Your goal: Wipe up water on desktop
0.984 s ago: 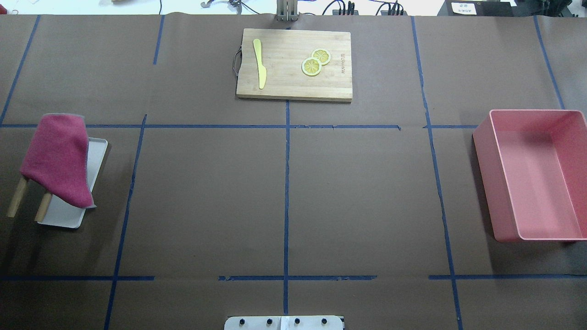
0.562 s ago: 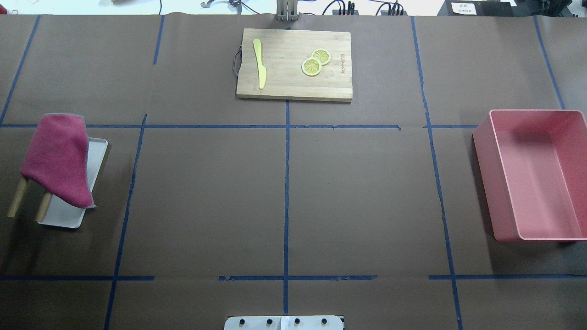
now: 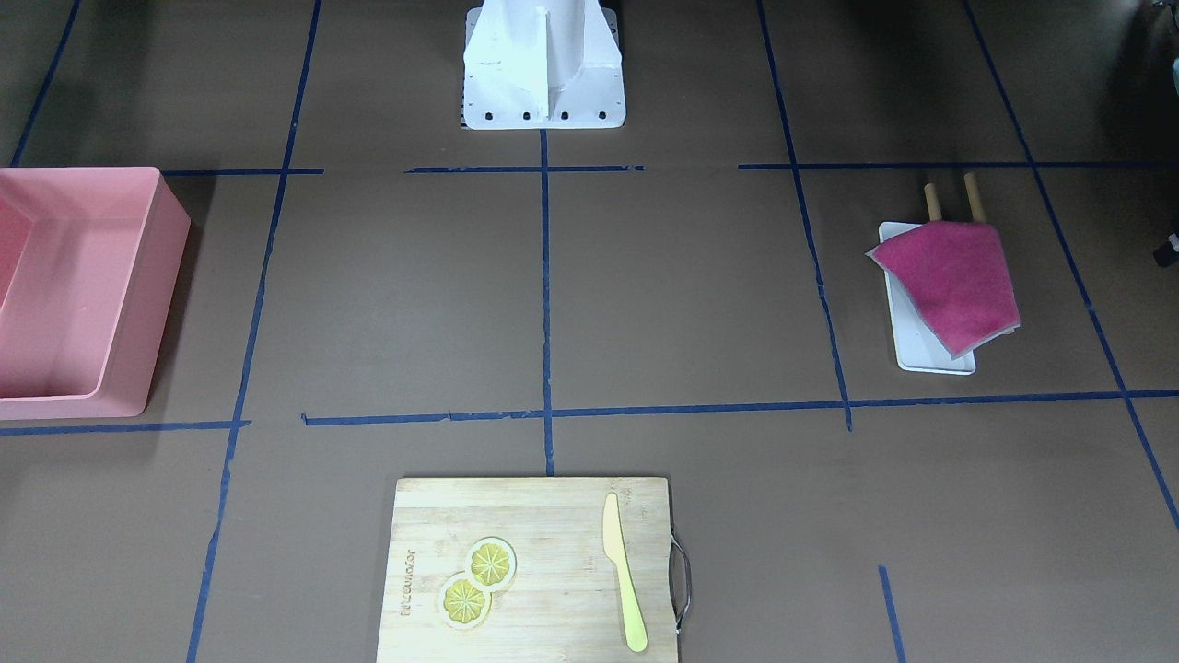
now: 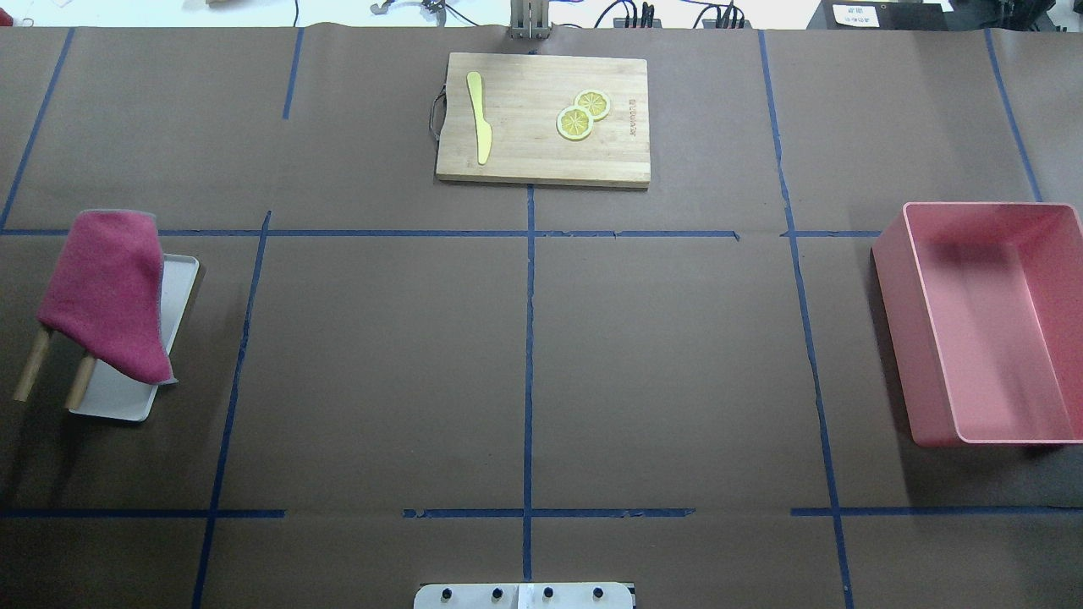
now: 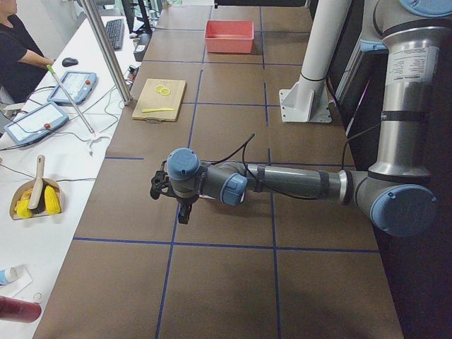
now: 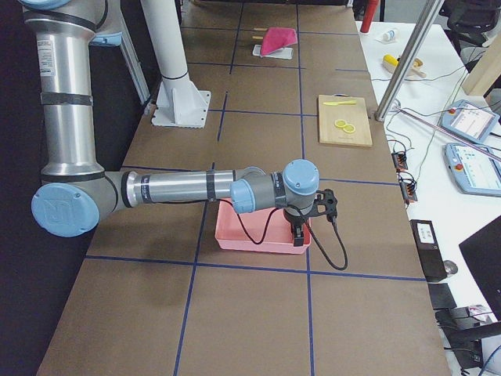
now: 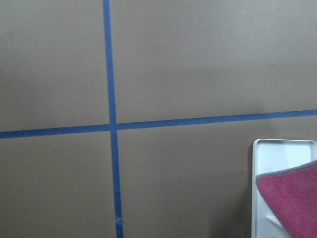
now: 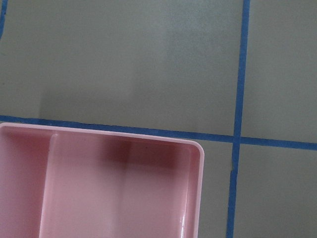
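Plainly, desktop [image 4: 381,355] matte brown; blue-taped rectangles

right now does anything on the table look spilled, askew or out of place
No puddle or wet patch shows on the desktop. The one crooked thing is the red cloth: it drapes at a slant over two wooden pegs, its lower corner hanging over the white tray.

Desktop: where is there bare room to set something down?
The two middle rectangles of the desktop are bare, bordered by the cutting board at the far edge, the cloth on its tray at the left, and the bin at the right. Both ends are crowded, with the left arm and right arm over them.
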Robot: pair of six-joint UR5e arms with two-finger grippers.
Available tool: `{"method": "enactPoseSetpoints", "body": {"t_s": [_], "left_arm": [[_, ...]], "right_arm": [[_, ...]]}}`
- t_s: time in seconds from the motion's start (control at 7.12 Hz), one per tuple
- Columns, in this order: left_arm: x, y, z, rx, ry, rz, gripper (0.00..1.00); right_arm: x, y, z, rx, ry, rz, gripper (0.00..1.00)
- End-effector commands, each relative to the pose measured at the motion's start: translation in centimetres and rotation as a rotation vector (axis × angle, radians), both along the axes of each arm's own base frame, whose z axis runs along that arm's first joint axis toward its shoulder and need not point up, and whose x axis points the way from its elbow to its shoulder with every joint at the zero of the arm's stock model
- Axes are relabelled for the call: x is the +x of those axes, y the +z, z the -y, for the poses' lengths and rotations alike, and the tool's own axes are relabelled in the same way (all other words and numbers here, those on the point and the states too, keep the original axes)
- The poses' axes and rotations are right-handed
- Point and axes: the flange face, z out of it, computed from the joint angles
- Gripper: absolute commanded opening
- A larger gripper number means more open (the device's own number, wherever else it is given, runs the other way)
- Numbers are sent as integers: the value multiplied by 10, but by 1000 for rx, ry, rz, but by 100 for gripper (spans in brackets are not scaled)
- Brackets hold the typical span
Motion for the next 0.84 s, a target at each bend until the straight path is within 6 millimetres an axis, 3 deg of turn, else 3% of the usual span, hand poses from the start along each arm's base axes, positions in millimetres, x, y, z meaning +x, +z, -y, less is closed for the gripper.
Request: {"method": "enactPoseSetpoints", "body": {"t_s": [0.0,0.28,0.7], "left_arm": [[11,-12,-4,-19,-1,-97,100],[21,-16,3,-134,-63,-116,100],[69,-35,-2,-123,-25,-148,100]], "right_arm": [[-2,-6,2,6,0,4,100],[-6,-12,6,8,0,9,100],[-8,-15,6,11,-2,13,100]]}}
